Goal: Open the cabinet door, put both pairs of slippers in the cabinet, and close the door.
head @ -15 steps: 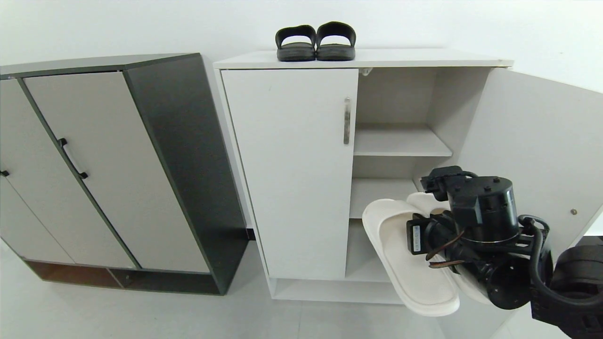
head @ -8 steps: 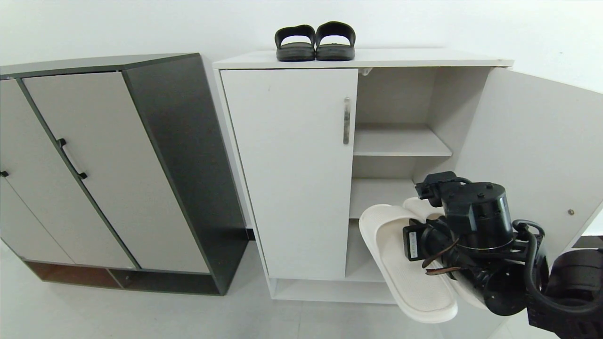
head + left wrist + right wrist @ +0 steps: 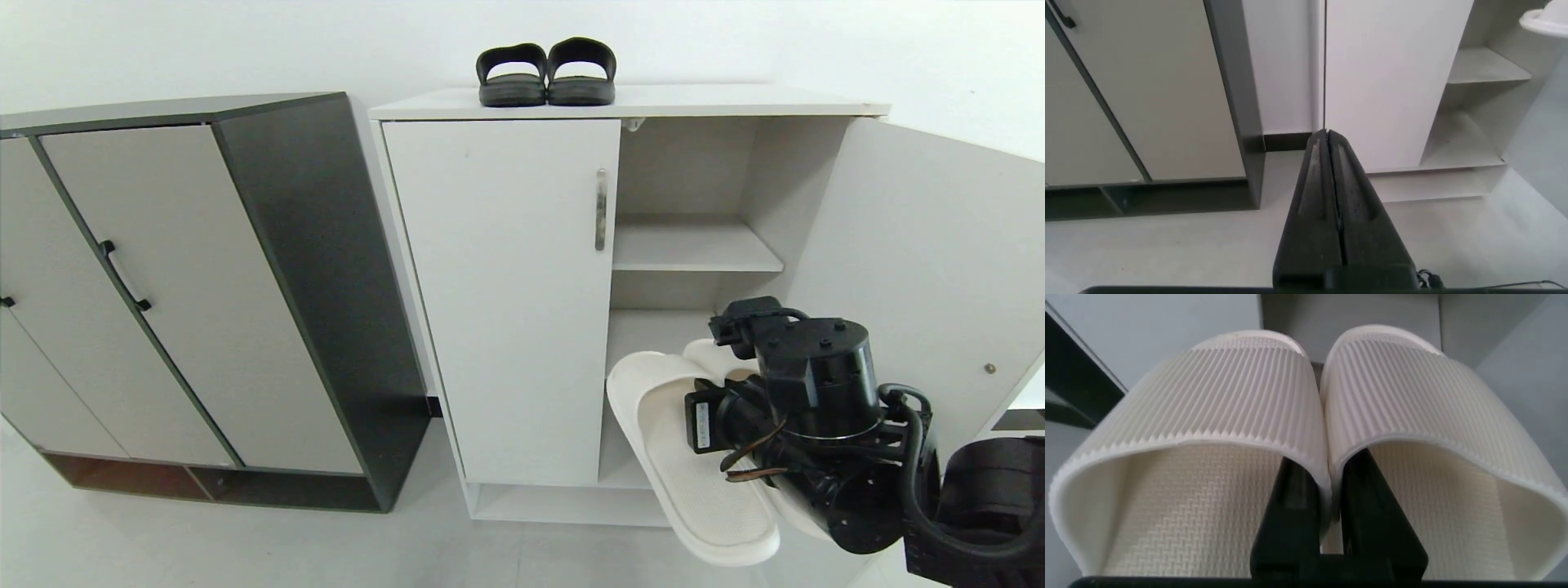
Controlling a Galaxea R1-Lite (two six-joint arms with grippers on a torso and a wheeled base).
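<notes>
Right wrist view tells you the most: the white slippers (image 3: 1241, 400) sit side by side, and the right claw (image 3: 1328, 482) is pinching the two inner strap edges together between its fingers, one finger tucked inside each slipper. So you've got the whole pair in one grip.

From the head view, that pair hangs in the air in front of the open right half of the white cabinet (image 3: 735, 100). The toes point in toward the middle shelf (image 3: 653, 331), the heels hang low toward the floor, and the soles are tilted, not flat. I can't tell if the toes are past the front edge of the shelf yet.

I'd say you're on the step of loading the first pair, with the door part already done. The right door (image 3: 922, 245) is swung wide and the left door (image 3: 502, 294) is shut.

For the next move, I think you need to:
- level the soles out
- push forward into the opening
- stay off the edge of the shut door on one side and the open door on the other
- only let go once the soles are resting on a shelf

The black slippers (image 3: 547, 73) are up on the cabinet top, well apart from all this, so they're your second trip before you close up.

Your left claw (image 3: 1327, 143) is pressed together with nothing in it, pointing at the floor in front of the cabinets.
</notes>
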